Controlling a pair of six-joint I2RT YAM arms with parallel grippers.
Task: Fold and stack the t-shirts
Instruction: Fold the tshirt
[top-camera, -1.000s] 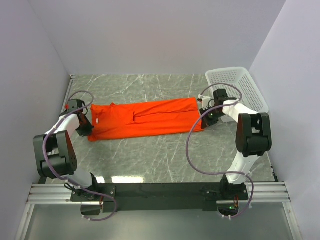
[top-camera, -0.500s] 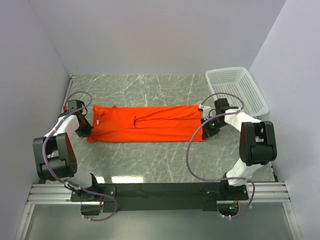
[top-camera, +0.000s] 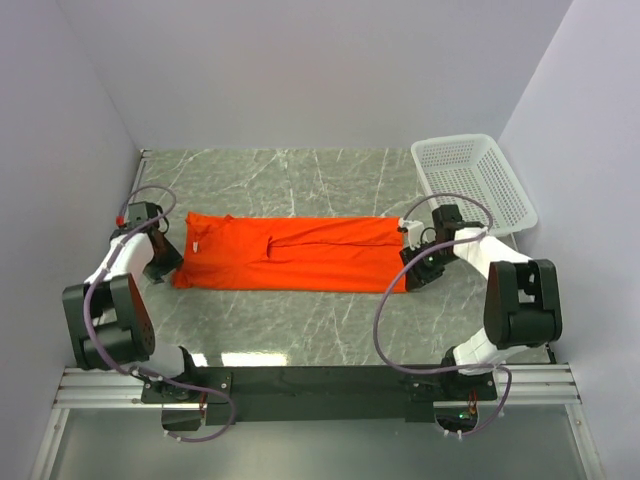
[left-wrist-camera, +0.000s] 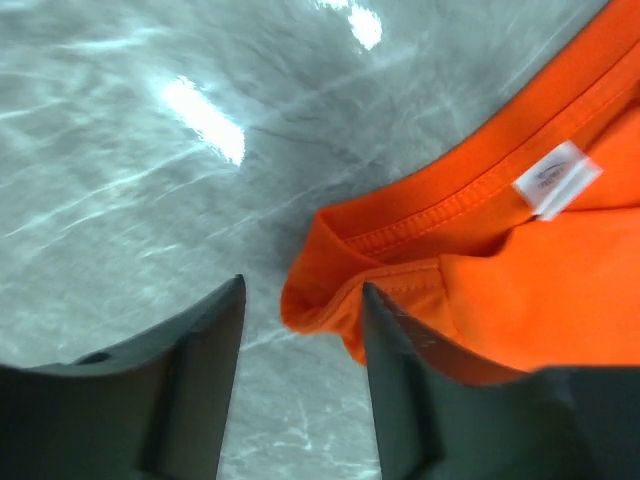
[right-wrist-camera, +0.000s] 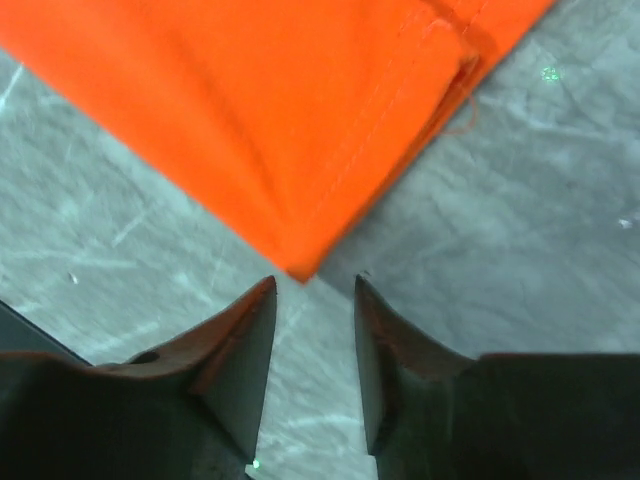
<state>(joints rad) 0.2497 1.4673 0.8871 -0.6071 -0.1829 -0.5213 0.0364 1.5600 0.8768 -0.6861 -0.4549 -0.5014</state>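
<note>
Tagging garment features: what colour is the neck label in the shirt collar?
White. The neck label on the orange t-shirt shows best in the left wrist view.

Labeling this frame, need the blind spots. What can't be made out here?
- Tag print: left wrist view, too small and blurred to read.
- Shirt layers underneath: top view, the upper layer hides them.
- Rest of the shirt: both wrist views, cut off by frame edges.
- Left gripper contact with cloth: left wrist view, one finger covers the shirt's edge.
- Right gripper fingertips: top view, hidden by the wrist.
</note>
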